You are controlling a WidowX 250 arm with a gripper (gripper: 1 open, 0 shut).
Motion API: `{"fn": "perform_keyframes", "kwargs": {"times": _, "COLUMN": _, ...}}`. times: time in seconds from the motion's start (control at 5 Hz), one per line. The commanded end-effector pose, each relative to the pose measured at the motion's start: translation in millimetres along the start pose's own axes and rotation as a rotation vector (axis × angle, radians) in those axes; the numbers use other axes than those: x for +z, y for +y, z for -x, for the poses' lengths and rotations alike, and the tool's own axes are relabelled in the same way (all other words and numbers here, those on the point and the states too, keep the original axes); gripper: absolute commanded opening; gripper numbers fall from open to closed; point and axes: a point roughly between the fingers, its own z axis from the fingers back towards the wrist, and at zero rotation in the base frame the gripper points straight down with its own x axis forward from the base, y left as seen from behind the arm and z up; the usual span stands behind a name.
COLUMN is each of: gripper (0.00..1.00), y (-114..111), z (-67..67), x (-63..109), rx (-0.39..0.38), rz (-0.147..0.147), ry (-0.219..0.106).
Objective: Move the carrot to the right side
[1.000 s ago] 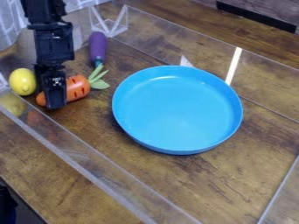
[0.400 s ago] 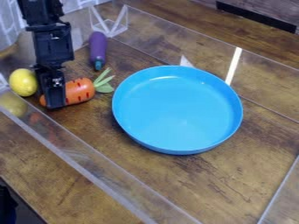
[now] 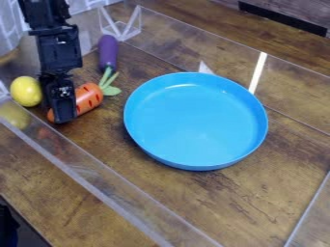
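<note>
The carrot (image 3: 88, 97) lay beside the lemon (image 3: 27, 91), left of the plate (image 3: 196, 121). The gripper (image 3: 61, 114) was over its end (whether spread or pinching, I couldn't tell). An off-centre squeeze could have rolled the carrot away or knocked the lemon.

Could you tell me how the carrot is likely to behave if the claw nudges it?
The carrot would probably roll or swivel, since its orange body looks rounded and tapered. That body seems likely to stay stiff, as its smooth surface with dark ridge lines suggests a moulded toy. The thin, splayed green leaves may flex a little.
</note>
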Motion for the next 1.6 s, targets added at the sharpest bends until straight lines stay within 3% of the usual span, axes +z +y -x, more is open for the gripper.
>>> {"fn": "perform_keyframes", "kwargs": {"times": 0.0, "gripper": 1.00, "y": -4.7, "z": -1.7, "x": -3.5, "rx": -0.017, "rz": 0.015, "ry": 0.002}}
{"fn": "perform_keyframes", "kwargs": {"times": 0.2, "gripper": 1.00, "y": -8.3, "z": -3.0, "x": -4.8, "rx": -0.022, "rz": 0.026, "ry": -0.001}}
{"fn": "perform_keyframes", "kwargs": {"times": 0.4, "gripper": 0.00, "y": -12.7, "z": -4.3, "x": -6.2, "rx": -0.027, "rz": 0.038, "ry": -0.004}}
{"fn": "perform_keyframes", "kwargs": {"times": 0.6, "gripper": 1.00, "y": -17.7, "z": -5.5, "x": -4.7, "rx": -0.031, "rz": 0.046, "ry": -0.007}}
{"fn": "perform_keyframes", "kwargs": {"times": 0.8, "gripper": 0.00, "y": -18.7, "z": -9.5, "x": -4.5, "rx": -0.034, "rz": 0.046, "ry": -0.010}}
{"fn": "perform_keyframes", "kwargs": {"times": 1.4, "gripper": 0.00, "y": -26.0, "z": -19.9, "x": 4.6, "rx": -0.046, "rz": 0.048, "ry": -0.021}}
